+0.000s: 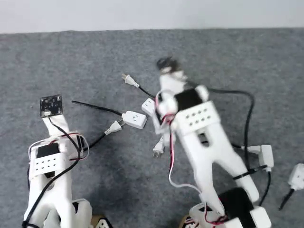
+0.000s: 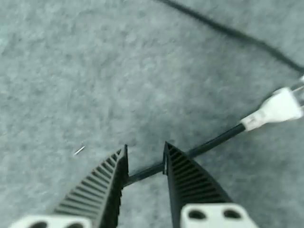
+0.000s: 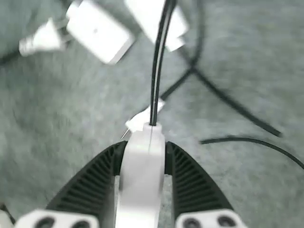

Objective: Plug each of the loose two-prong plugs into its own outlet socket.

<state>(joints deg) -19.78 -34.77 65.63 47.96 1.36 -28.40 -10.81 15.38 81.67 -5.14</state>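
My left gripper is open low over the grey carpet. A black cord runs between its fingertips to a white two-prong plug. From above, that plug lies with its prongs right at a white outlet socket; I cannot tell if they are inserted. My right gripper is shut on another white socket, whose black cord leads away toward two white sockets. In the high view another plug lies beside the right arm. A third plug lies loose farther back.
A second white socket sits beside the right arm's wrist. Two more white socket blocks lie at the right with black cords. Cords cross the carpet between the arms. A pale wall borders the far edge.
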